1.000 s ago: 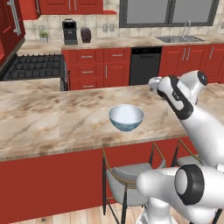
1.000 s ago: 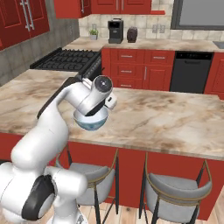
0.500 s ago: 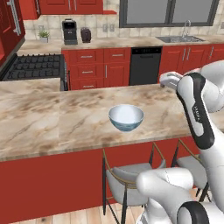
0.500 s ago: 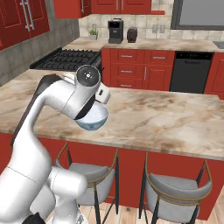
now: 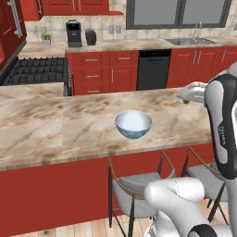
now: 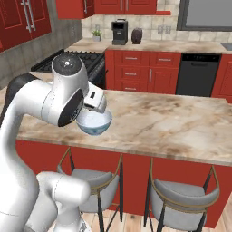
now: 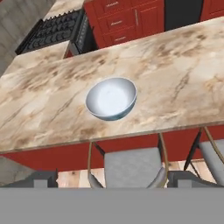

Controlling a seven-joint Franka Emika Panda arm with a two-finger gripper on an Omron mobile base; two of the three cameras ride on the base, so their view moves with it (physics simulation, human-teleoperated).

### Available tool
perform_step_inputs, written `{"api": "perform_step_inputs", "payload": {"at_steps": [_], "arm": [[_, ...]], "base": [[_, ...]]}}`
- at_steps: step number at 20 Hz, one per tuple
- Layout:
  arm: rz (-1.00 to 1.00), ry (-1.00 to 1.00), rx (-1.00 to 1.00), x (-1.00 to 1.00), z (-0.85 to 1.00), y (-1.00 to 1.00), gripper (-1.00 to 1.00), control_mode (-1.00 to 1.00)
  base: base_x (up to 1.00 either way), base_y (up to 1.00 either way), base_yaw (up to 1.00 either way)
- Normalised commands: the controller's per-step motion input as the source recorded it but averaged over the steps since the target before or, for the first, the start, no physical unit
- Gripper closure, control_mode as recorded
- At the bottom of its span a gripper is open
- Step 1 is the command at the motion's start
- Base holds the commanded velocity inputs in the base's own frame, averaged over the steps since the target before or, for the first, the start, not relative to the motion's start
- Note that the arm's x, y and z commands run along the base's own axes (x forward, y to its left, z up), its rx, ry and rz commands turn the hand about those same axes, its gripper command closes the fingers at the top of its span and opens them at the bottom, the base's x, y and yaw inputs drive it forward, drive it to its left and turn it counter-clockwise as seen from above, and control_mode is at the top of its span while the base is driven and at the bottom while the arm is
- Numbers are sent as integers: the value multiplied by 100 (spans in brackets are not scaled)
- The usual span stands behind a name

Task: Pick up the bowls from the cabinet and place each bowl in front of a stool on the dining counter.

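A white bowl with blue patterning (image 5: 133, 124) stands upright on the beige veined dining counter (image 5: 55, 125), near its front edge and just above a grey stool (image 5: 139, 187). My gripper (image 5: 189, 96) hovers to the right of the bowl, well clear of it. In the hand view the bowl (image 7: 111, 99) lies in the middle of the counter (image 7: 175, 83), and my gripper (image 7: 113, 181) is open with its fingertips (image 7: 43, 178) far apart and nothing between them. My arm partly covers the bowl (image 6: 95, 125) in the right base view. The red cabinet (image 5: 10, 32) hangs at the upper left.
A second stool (image 5: 206, 178) stands to the right of the first. Behind the island are a black stove (image 5: 39, 69), a coffee machine (image 5: 73, 33), a dishwasher (image 5: 152, 68) and a sink (image 5: 192, 41) on the back counter. Floor shows below the stools.
My hand has drawn back and to the right, away from the bowl. The bowl stays where it was on the counter. The jaws remain open.
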Motion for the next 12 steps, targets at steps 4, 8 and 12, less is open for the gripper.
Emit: {"api": "perform_step_inputs", "payload": {"at_steps": [4, 8, 12], "arm": [[0, 4, -11, -71, -59, 0, -100, -100], [0, 0, 0, 0, 0, 0, -100, 100], [0, 0, 0, 0, 0, 0, -100, 100]], "base": [[0, 0, 0], [-49, -9, -5], [-73, -39, -2]]}}
